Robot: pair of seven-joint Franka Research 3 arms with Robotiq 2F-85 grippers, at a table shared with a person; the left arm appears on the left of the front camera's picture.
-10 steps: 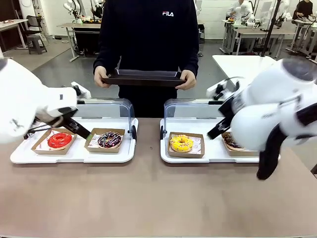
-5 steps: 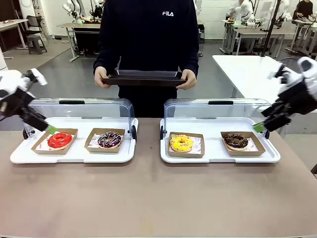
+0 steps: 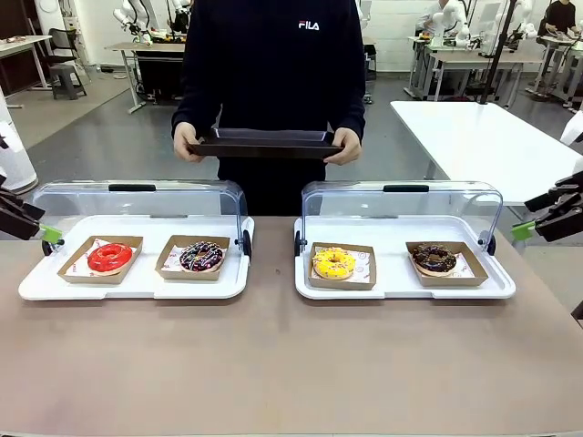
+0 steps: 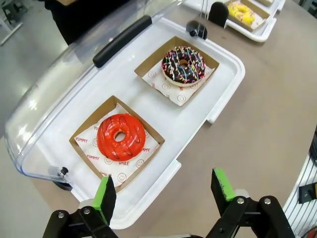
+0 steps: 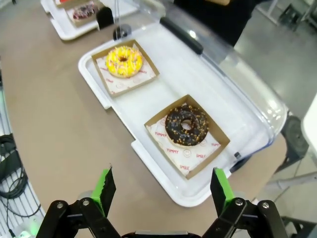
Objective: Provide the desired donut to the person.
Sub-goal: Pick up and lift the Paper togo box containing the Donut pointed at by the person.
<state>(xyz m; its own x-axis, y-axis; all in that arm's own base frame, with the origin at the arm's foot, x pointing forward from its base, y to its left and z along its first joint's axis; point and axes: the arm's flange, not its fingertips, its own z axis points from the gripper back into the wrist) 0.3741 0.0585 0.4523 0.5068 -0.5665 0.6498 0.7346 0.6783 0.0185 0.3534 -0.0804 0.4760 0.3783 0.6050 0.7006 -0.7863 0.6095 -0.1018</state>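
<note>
- Left hand [image 4: 164, 189] and right hand [image 5: 162, 191], both spread wide and empty, have pulled back from the trays to 9 and 3 o'clock of the worktop [image 3: 273, 364].
- Nothing picked yet: red donut [image 3: 109, 257], sprinkled donut [image 3: 201, 256], yellow donut [image 3: 334, 263] and chocolate donut [image 3: 434, 259] sit boxed; the person [image 3: 269, 73] waits at 12 o'clock with a black tray [image 3: 266, 142].
- Readable: "FILA" on the sweatshirt; "YUMMY", "SMILE" on the paper liner [image 4: 94, 144].

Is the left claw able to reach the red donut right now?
Probably yes. The clear lid is tipped back, nothing covers the red donut, and the open left claw hovers just beside its tray.
</note>
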